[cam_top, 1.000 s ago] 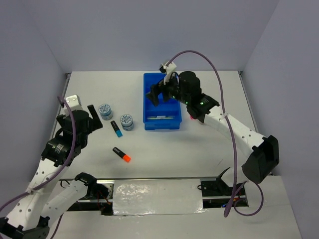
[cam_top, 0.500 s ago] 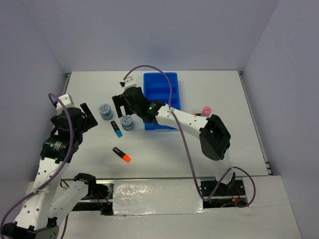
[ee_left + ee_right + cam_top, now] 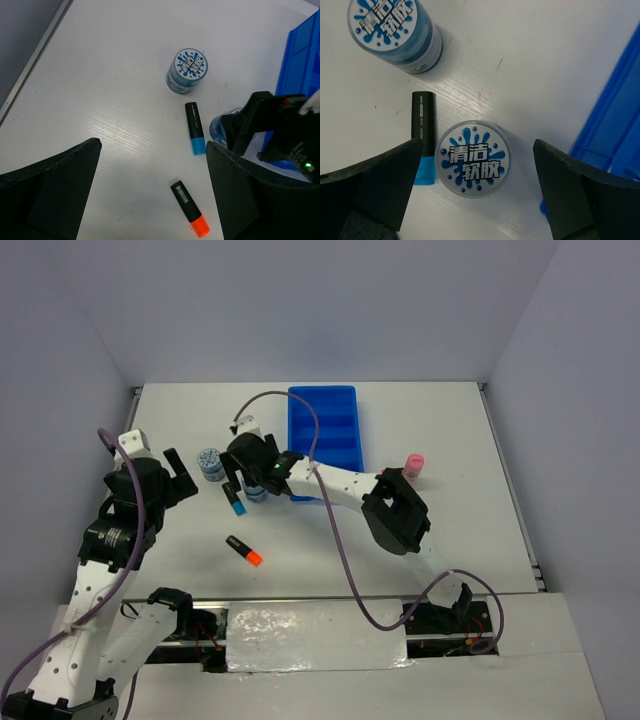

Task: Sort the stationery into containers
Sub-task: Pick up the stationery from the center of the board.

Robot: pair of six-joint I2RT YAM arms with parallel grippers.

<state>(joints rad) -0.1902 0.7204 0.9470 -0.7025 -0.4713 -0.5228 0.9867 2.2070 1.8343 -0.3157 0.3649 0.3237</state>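
While wide apart like left tool (image 3: 152,150), right tool (image 3: 476,170) over round splash-printed tub (image 3: 471,164)

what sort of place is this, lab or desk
Likely a robotics lab cell: left arm and right arm bolted to a white table, plain walls boxing it in, stationery beside a blue tray.

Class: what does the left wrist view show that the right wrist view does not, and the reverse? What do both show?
Left wrist only: the orange-ended marker and the open left tool. Right wrist only: the whole lid of the tub beside the blue tray, half hidden in the other view. Both: the farther tub, the blue-ended marker, the tray and the open right tool.
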